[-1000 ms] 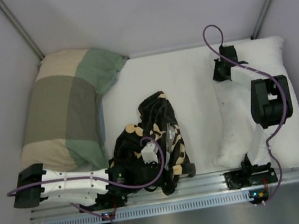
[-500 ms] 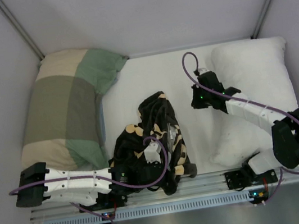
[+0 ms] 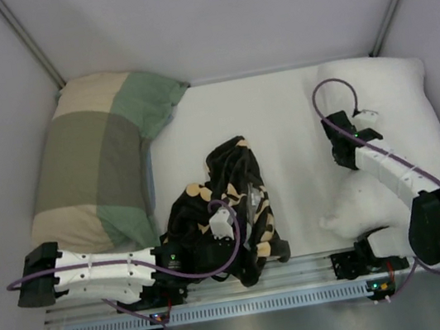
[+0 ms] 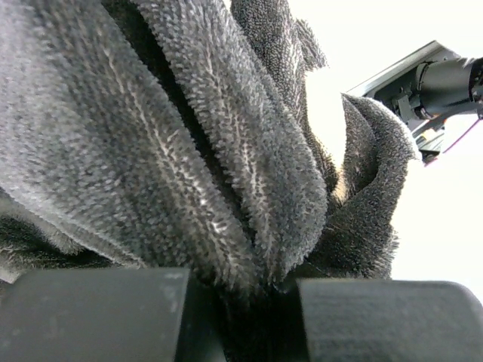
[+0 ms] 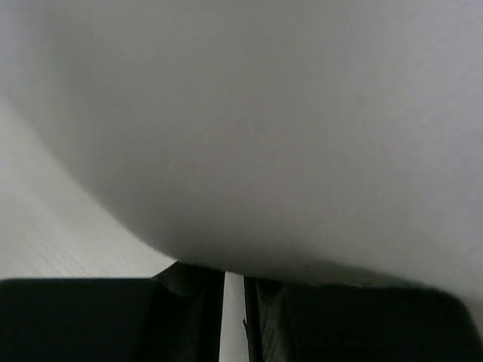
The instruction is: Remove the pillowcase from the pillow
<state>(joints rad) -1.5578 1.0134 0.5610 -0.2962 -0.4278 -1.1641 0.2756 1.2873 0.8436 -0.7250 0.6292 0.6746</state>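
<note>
The black pillowcase (image 3: 234, 200) with tan motifs lies crumpled in a heap at the near middle of the white sheet, apart from the pillow. My left gripper (image 3: 246, 249) is buried in its near end. In the left wrist view the gripper (image 4: 253, 290) is shut on a fold of the black plush pillowcase (image 4: 189, 151). The plain white pillow (image 3: 392, 117) lies along the right side. My right gripper (image 3: 342, 150) is at its left edge. In the right wrist view the gripper (image 5: 234, 279) is shut with a thin slit, and the pillow (image 5: 287, 128) bulges right over it.
A green, beige and olive patchwork pillow (image 3: 95, 168) lies along the left wall. The white sheet (image 3: 264, 124) shows between the heap and the white pillow. A metal rail (image 3: 303, 269) runs along the near edge. Grey walls close in the back and sides.
My right arm swung out left over the sheet, then came back against the white pillow's left edge, higher than before. The pillow's outline has shifted. The left gripper and pillowcase have barely moved.
</note>
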